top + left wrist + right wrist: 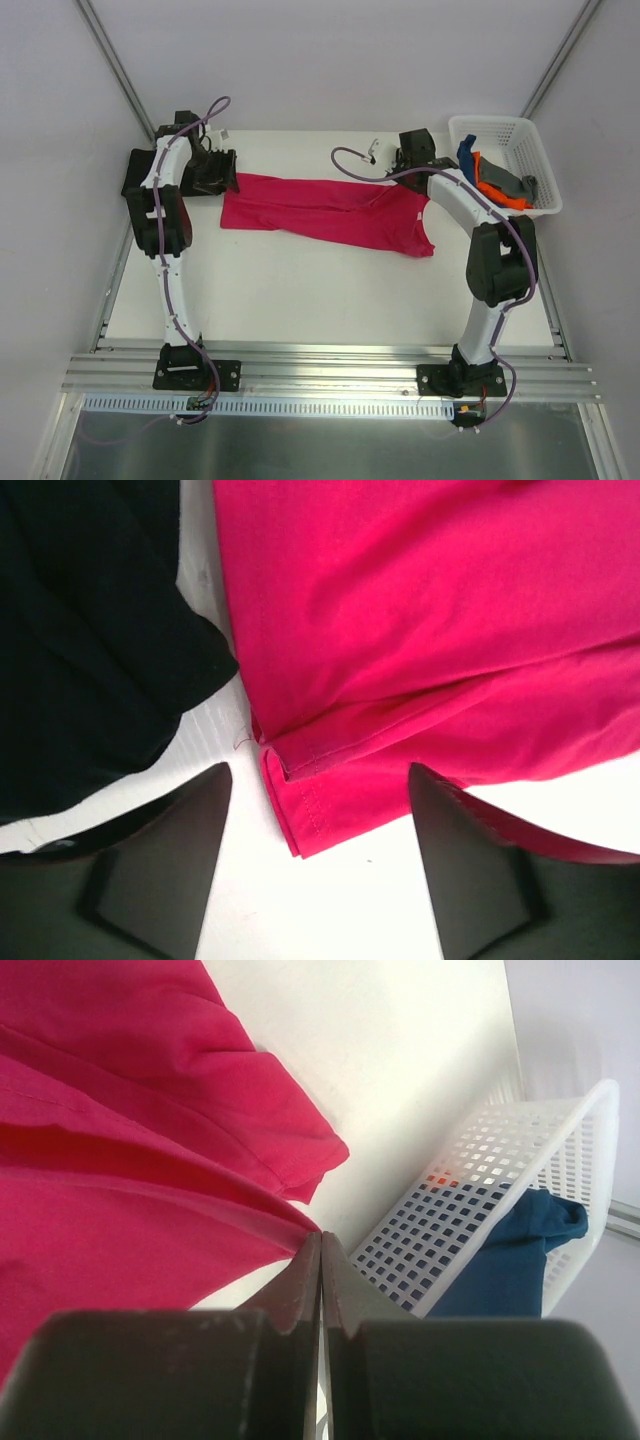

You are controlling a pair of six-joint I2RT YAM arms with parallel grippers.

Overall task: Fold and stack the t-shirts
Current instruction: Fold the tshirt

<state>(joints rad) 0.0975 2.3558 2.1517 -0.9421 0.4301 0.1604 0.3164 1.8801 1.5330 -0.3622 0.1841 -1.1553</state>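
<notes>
A crimson-pink t-shirt point(320, 212) lies stretched left to right across the white table point(300, 290). My left gripper point(214, 176) hangs over its left end. Its jaws stand open point(318, 770), and the shirt's hemmed corner point(300, 810) lies flat on the table between the fingers, touching neither. A black t-shirt point(90, 650) lies just left of that corner. My right gripper point(410, 160) is at the pink shirt's far right end, shut point(320, 1235), with a raised fold of the pink cloth point(150, 1200) running into its fingertips.
A white lattice basket point(505, 124) stands at the back right, close beside the right gripper, its wall point(470, 1190) just beyond the fingertips. It holds blue point(520, 1250), orange point(492, 182) and grey point(518, 186) cloth. Grey walls close in the table's sides.
</notes>
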